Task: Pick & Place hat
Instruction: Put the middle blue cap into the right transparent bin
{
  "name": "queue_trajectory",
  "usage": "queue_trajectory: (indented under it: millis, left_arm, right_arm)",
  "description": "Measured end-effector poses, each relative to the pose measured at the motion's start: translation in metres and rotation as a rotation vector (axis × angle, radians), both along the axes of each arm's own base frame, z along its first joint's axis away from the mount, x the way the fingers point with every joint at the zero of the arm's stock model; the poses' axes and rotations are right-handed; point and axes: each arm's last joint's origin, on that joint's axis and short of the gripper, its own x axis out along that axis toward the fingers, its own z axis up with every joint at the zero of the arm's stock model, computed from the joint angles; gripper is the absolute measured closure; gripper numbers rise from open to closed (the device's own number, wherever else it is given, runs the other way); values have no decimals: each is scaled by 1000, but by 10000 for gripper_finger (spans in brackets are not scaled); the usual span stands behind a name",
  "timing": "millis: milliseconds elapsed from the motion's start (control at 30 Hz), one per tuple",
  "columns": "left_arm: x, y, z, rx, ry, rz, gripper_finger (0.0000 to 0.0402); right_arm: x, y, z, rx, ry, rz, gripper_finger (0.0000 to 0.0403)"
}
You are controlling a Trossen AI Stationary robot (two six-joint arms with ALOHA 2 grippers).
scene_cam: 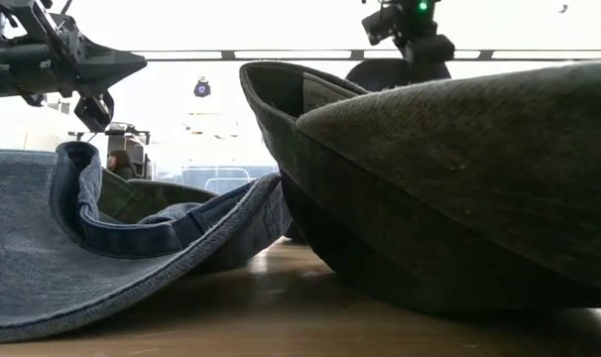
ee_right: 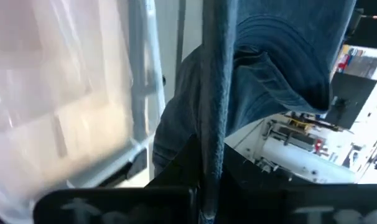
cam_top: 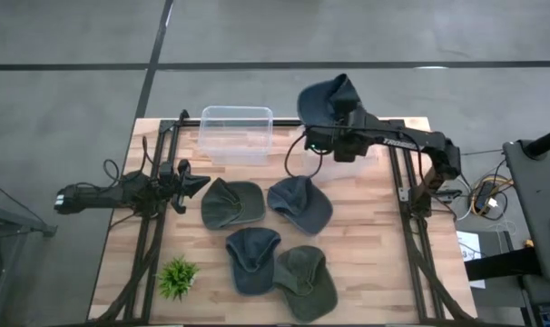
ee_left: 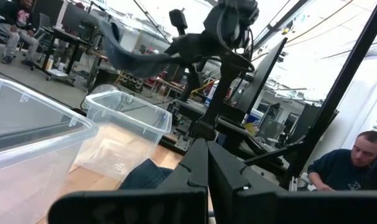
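My right gripper (cam_top: 337,116) is shut on a blue-grey hat (cam_top: 328,96), held in the air over the table's far edge, just right of the clear plastic bin (cam_top: 236,133). In the right wrist view the hat (ee_right: 269,81) fills the middle and top of the picture past the right gripper (ee_right: 204,158). Four more hats lie on the table: an olive one (cam_top: 231,202), a blue one (cam_top: 300,203), another blue one (cam_top: 252,259) and another olive one (cam_top: 308,282). My left gripper (cam_top: 201,183) is shut, holds nothing, and hovers at the olive hat's left edge. My right gripper pinches the blue-grey hat between its two fingers. An edge of the hat's cloth (ee_right: 214,112) runs straight out from between them. The hat is lifted clear of the table, and its brim sticks out past the fingers toward the bin.
The clear bin (ee_left: 123,134) stands at the table's far edge, left of the held hat. A small green plant (cam_top: 177,277) sits at the near left corner. Black frame rails (cam_top: 407,195) run along both table sides. People sit in the room beyond the table.
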Motion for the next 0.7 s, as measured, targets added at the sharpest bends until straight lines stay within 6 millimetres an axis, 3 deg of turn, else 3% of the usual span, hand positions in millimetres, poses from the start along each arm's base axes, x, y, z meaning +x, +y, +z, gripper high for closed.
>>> queue_trajectory:
  millis: [400,533,700]
  left_arm:
    - [0,0,0,0,0,0,401]
    - [0,0,0,0,0,0,401]
    - [0,0,0,-2,0,16,401]
  right_arm:
    - [-56,25,-1,7,-7,58,392]
    - [-61,29,-5,32,27,103,392]
    - [-50,27,-13,37,30,165,392]
